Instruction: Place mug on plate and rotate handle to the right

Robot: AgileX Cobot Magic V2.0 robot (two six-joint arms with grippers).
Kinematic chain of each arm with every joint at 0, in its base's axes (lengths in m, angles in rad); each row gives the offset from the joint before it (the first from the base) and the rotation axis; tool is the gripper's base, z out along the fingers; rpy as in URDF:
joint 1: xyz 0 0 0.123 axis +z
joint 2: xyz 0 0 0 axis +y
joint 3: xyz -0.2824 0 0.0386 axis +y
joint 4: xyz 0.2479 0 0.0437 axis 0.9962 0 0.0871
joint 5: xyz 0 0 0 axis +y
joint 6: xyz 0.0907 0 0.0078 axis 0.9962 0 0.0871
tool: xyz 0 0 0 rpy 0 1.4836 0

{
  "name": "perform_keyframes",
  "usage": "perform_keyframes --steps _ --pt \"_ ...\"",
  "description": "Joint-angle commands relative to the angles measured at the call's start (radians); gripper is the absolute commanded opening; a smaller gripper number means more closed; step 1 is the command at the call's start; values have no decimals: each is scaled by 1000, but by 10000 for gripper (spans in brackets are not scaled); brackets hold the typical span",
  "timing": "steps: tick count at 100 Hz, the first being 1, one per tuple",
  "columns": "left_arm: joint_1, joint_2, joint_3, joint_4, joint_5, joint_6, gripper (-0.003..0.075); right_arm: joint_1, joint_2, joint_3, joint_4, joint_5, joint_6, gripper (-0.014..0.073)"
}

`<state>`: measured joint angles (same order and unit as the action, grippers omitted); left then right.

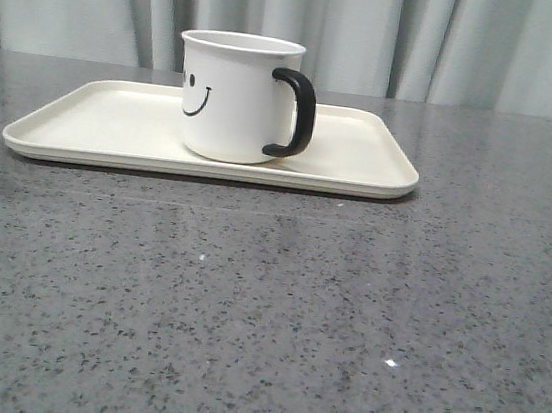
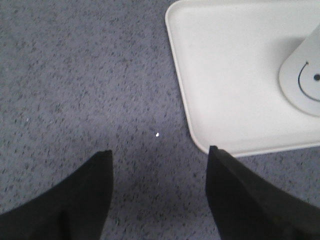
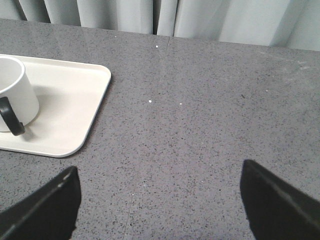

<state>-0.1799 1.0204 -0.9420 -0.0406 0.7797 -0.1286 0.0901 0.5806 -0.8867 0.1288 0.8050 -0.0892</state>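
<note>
The white mug (image 1: 231, 96) with a black smiley face stands upright on the cream plate (image 1: 95, 119), near its middle. Its black handle (image 1: 296, 114) points to the right in the front view. No gripper appears in the front view. My left gripper (image 2: 159, 155) is open above bare table, off the plate's (image 2: 225, 75) corner, with the mug (image 2: 302, 75) at the frame's edge. My right gripper (image 3: 159, 172) is open over bare table, apart from the plate (image 3: 65, 110), the mug (image 3: 15, 92) and its handle (image 3: 10, 117). Nothing sits between either pair of fingers.
The plate rests on a grey speckled tabletop (image 1: 272, 317). Pale grey curtains (image 1: 428, 39) hang behind the table's far edge.
</note>
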Motion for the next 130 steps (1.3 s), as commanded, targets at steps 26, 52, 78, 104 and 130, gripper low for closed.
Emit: perform_keyframes --steps 26,52,78,104,130 --pt "19 -279 201 -1 -92 -9 398 -6 11 -32 5 -90 2 638" --pt "19 -300 217 -1 -102 -9 398 -4 29 -35 115 -134 -11 638" --pt "19 -300 217 -1 -151 -9 398 0 182 -79 399 -123 -213 638" --pt "19 -300 217 -1 -157 -9 398 118 446 -272 418 -123 -253 638" --pt "19 -300 217 -1 -157 -9 398 314 759 -489 342 -176 -214 638"
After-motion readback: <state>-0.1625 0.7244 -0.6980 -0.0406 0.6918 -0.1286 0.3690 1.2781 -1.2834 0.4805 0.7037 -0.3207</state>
